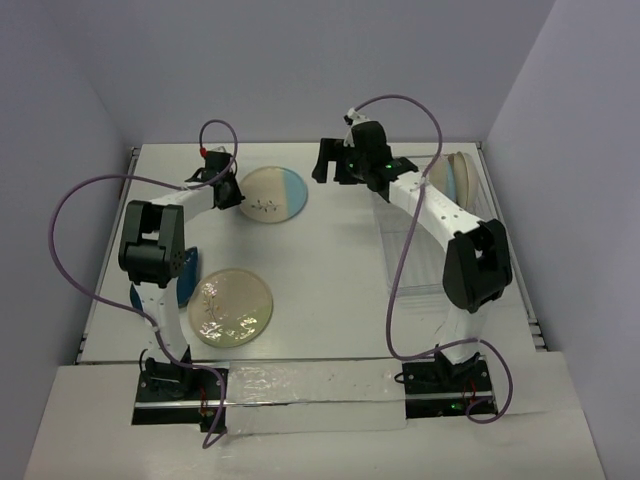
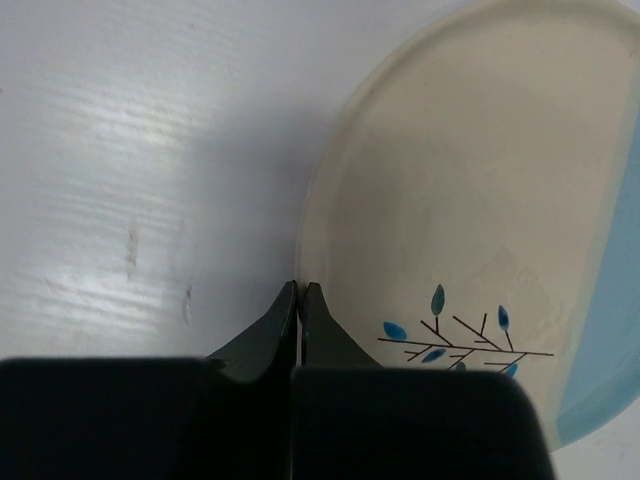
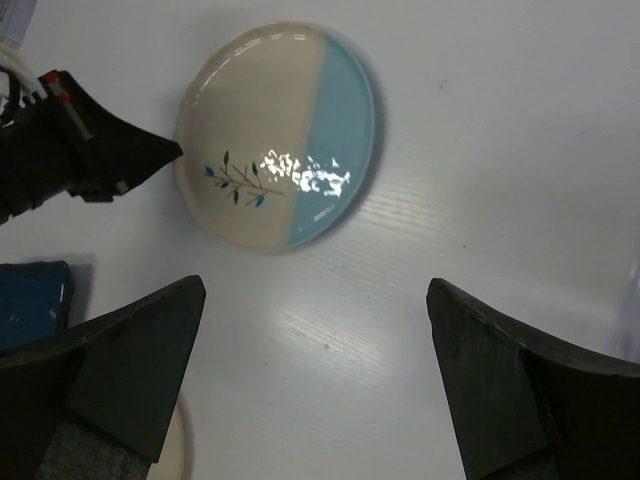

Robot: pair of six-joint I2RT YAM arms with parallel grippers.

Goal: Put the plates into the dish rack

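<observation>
A cream-and-light-blue plate [image 1: 272, 195] with a sprig motif lies flat at the back of the table. My left gripper [image 1: 230, 190] is at its left rim. In the left wrist view that gripper [image 2: 300, 288] is shut on the rim of the plate [image 2: 480, 200], one finger outside and one over the cream face. My right gripper [image 1: 328, 168] hovers to the right of the plate. It [image 3: 315, 288] stands open over bare table with the plate [image 3: 278, 135] ahead. The dish rack [image 1: 402, 262] on the right is partly hidden by the right arm.
A pale green floral plate [image 1: 231, 307] lies near the front left. A dark blue plate [image 1: 187, 287] shows partly under the left arm. Another cream-and-blue plate [image 1: 458, 172] stands upright at the rack's far end. Purple cables loop over both arms.
</observation>
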